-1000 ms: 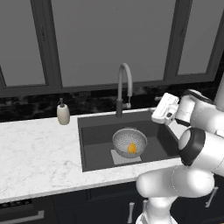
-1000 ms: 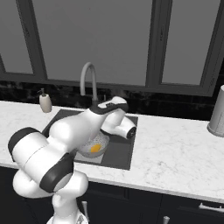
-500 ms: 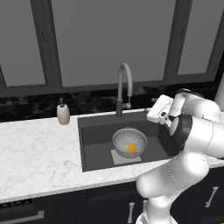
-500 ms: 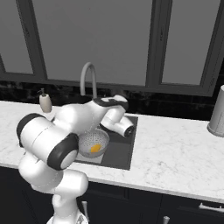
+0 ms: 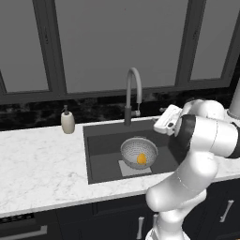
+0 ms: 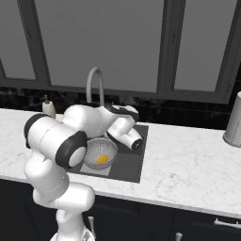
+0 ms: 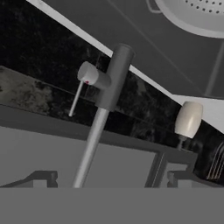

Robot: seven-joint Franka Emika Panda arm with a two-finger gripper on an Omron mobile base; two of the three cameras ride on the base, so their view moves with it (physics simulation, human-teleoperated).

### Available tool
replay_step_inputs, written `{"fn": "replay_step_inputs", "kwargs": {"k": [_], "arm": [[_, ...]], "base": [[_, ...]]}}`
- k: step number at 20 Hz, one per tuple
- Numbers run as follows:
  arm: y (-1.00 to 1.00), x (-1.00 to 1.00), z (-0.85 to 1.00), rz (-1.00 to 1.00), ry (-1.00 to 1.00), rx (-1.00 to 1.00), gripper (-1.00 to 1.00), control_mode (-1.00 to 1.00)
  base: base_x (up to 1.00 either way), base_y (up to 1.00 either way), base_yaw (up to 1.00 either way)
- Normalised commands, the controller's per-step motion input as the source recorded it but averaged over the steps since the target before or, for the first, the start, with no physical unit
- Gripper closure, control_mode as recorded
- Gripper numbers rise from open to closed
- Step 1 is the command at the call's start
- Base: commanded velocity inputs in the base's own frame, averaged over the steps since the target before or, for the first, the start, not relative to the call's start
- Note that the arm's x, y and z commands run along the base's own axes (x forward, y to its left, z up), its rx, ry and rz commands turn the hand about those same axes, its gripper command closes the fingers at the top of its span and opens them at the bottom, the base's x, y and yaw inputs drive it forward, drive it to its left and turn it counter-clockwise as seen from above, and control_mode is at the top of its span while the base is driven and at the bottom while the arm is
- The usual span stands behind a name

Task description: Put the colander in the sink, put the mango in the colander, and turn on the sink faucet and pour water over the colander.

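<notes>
From the left base view we see the colander (image 5: pixel 138 153) already sitting in the sink (image 5: pixel 101 161), on the lighter square of its floor, and the mango (image 5: pixel 141 159) lying inside the colander. So the first two steps look done to us. The faucet (image 5: pixel 132 93) stands behind the basin with its spout arching over it, and we see no water running. Our gripper (image 5: pixel 165 120) hangs at the right of the faucet, near its small side lever, touching nothing; its jaws stand wide apart and hold nothing.

From the right base view the arm bends over the sink, partly covering it. The colander (image 6: pixel 100 153) and the mango (image 6: pixel 102 160) show below the arm, and the faucet (image 6: pixel 95 85) rises behind it.

In the hand view, which is rolled over, the faucet (image 7: pixel 106 96) stem crosses the middle, with its thin lever (image 7: pixel 77 98) sticking out beside it. What we judge is left: push that lever and let water fall over the colander (image 7: pixel 199 15).
</notes>
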Motion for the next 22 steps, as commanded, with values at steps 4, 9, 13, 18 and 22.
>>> {"fn": "replay_step_inputs", "kwargs": {"k": [4,9,13,18,22], "arm": [[0.0,0.22,0.0,0.0,0.03,0.07,-1.0,-1.0],[0.04,0.17,0.05,0.0,0.09,0.08,-1.0,-1.0],[0.13,0.24,0.01,0.0,0.12,0.07,-1.0,-1.0],[0.32,0.21,0.05,0.0,0.03,0.06,-1.0,-1.0],[0.12,0.26,0.01,0.0,0.0,0.09,-1.0,-1.0]], "base": [[0.0,0.0,0.0],[0.0,0.0,0.0],[0.0,0.0,0.0],[0.0,0.0,0.0],[0.0,0.0,0.0]]}}
